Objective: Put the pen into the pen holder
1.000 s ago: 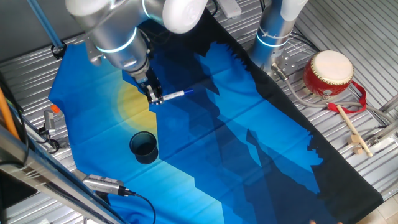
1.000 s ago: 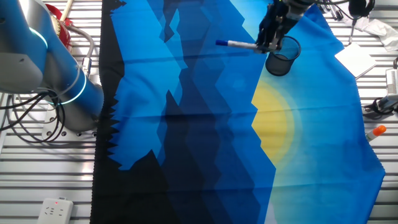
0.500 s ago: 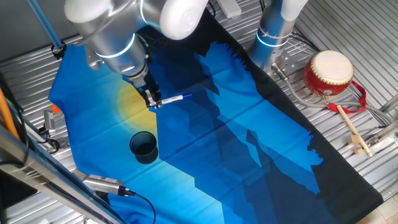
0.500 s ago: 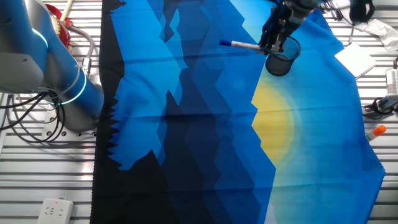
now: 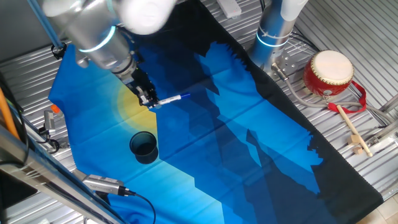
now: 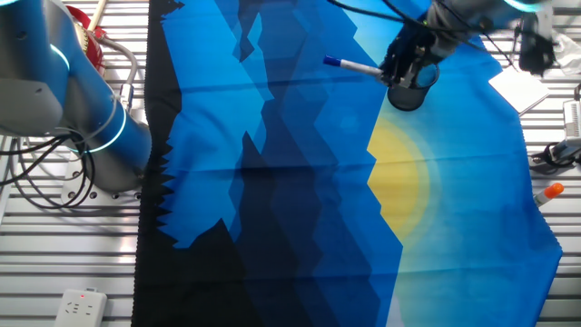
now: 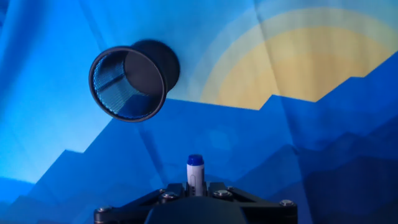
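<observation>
Although the two-finger gripper (image 5: 151, 102) already holds the slim white blue-tipped pen (image 5: 171, 99) in the air, you must bring it to the dark mesh pen holder (image 7: 127, 83) at ten o'clock.

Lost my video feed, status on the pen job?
Gripper shut on slim white blue-tipped pen, held above the cloth. Dark mesh cylindrical pen holder upright, empty. Nothing in between.

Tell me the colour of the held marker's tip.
Blue, on the slim white marker; clearest in the hand view.
</observation>
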### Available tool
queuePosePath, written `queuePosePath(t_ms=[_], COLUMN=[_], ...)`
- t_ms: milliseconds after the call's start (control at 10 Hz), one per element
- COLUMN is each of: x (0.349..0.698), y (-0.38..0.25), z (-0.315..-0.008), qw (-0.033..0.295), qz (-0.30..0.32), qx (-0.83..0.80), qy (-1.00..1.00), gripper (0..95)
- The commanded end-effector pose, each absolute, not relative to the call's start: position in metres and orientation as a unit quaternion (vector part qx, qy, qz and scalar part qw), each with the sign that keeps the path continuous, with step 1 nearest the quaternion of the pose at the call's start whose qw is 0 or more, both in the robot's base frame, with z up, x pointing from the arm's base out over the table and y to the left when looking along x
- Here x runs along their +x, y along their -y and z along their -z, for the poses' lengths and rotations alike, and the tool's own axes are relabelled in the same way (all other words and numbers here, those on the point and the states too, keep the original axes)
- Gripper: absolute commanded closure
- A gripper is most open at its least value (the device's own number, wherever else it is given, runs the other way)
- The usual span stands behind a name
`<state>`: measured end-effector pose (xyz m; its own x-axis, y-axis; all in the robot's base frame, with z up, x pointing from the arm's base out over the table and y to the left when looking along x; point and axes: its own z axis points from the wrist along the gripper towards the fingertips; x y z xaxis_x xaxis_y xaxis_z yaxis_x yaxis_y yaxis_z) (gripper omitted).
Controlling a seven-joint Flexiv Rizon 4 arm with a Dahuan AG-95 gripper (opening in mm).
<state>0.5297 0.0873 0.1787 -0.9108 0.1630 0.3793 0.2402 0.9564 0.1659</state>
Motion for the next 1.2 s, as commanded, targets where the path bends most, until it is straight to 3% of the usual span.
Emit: queuePosePath(t_ms=[100, 1200], x=[0.529, 0.5293], y=[-0.0876, -0.0882], z=[-0.1784, -0.1777], qw=[0.198, 0.23], qz=[0.115, 0.15], qx=[-0.098, -0.084], qy=[0.968, 0.958], gripper=[95.0, 95.0])
